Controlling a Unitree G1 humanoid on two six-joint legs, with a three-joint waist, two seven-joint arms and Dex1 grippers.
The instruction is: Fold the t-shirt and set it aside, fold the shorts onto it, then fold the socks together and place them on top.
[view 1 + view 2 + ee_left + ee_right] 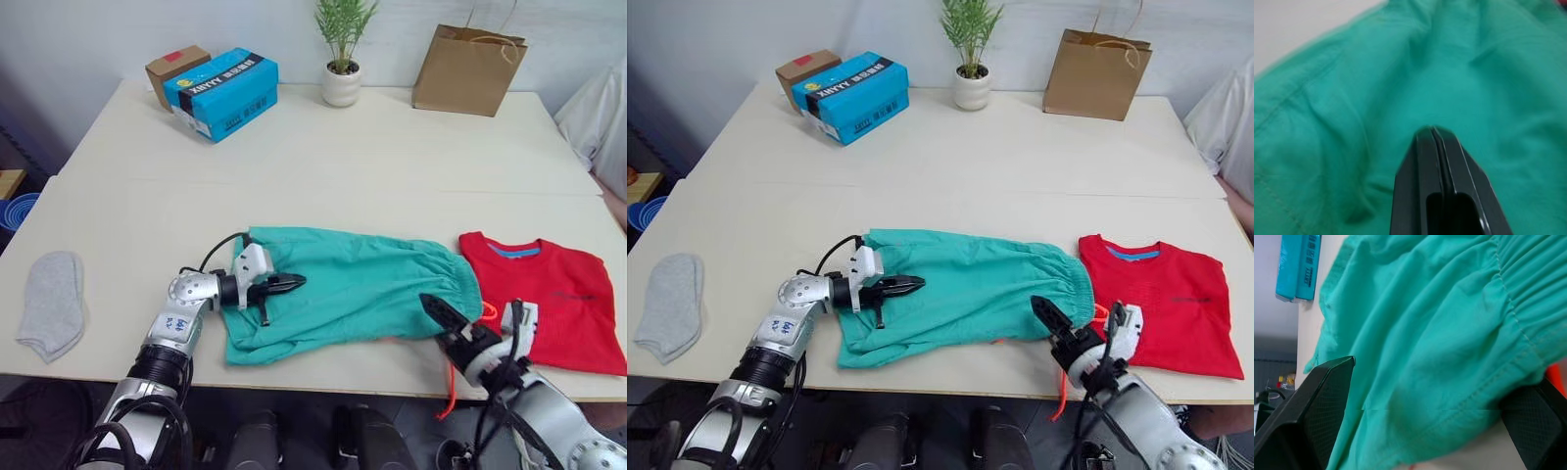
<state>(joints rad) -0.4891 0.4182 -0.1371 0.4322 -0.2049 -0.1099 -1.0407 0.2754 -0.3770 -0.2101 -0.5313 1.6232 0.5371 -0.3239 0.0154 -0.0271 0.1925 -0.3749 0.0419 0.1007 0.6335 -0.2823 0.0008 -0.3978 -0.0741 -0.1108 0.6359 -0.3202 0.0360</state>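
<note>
Shorts [353,284] flat | left end effector [286,285] closed | right end effector [438,311] spread, seemingly straddling waistband

Silver-grey jointed arms carry black looping cables, white wrist housings, blue markings on the left forearm, and black tapered fingers [284,285].
</note>
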